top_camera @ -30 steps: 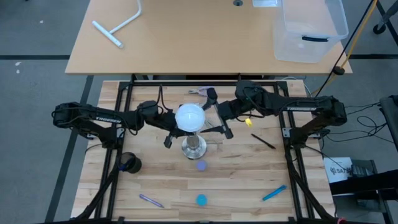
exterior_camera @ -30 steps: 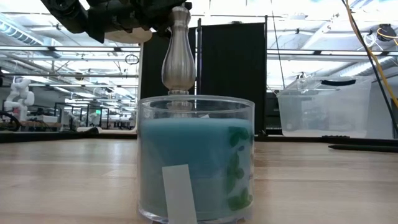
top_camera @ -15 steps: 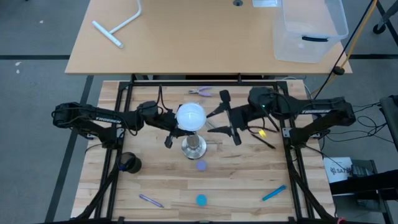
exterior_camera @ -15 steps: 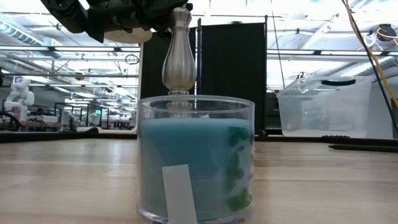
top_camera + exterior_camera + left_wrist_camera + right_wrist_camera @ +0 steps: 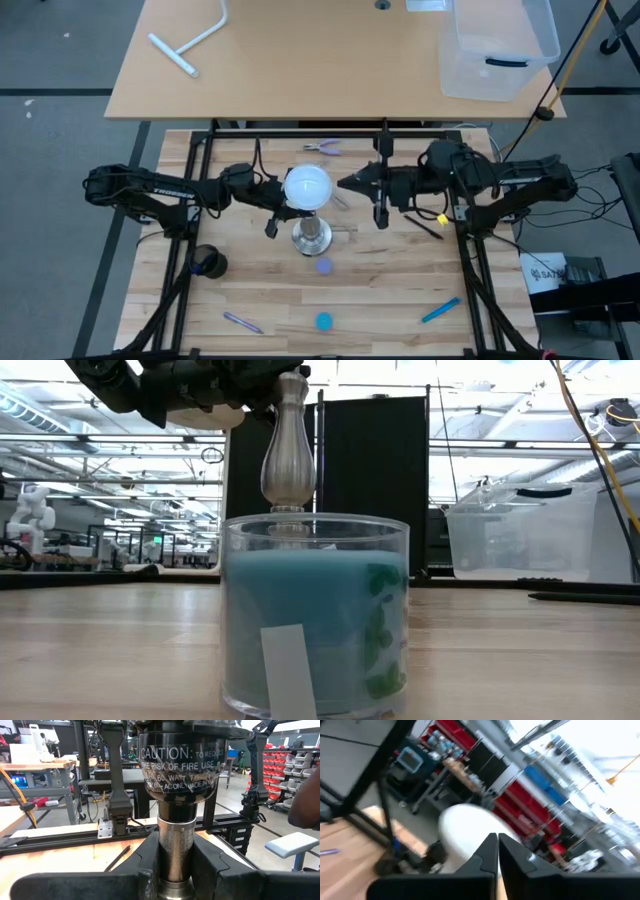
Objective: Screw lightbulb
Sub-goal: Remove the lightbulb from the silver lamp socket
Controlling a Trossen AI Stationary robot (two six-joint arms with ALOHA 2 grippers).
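White lightbulb (image 5: 306,187) seated atop socket stand (image 5: 311,236). Left gripper (image 5: 175,865) clamped on the stand's post, steadying. Right gripper (image 5: 345,183) pinched together, empty, just beside the bulb. Likely risks: bulb left half-threaded; stand tipped if nudged sideways.

The high camera looks straight down on the whole table (image 5: 400,290), both arms and the lamp stand (image 5: 311,236) at its middle. The low camera sits at tabletop height, facing the room, with a blue candle jar (image 5: 315,615) very close and the same stand behind it. Each wrist camera looks forward past its own fingers: the left very close to the stand's post, the right toward the lightbulb (image 5: 467,832).
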